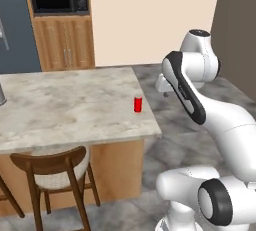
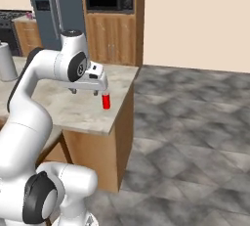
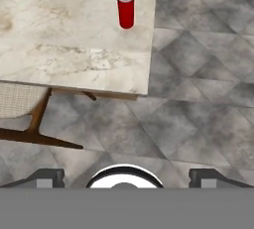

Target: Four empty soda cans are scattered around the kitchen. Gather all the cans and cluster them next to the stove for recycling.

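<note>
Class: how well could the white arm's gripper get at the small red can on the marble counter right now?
Probably yes. The small red soda can stands upright, alone, near the marble counter's corner, nothing crowding it. The gripper is open and off the counter's edge, apart from the can.

The can [image 3: 126, 8] is red with a silvery top, on a counter [image 1: 60, 105] of beige marble veined in brown. The floor [image 3: 198, 89] is mottled grey tile; the chair [image 1: 52, 167] is dark brown with a pale woven seat.
</note>
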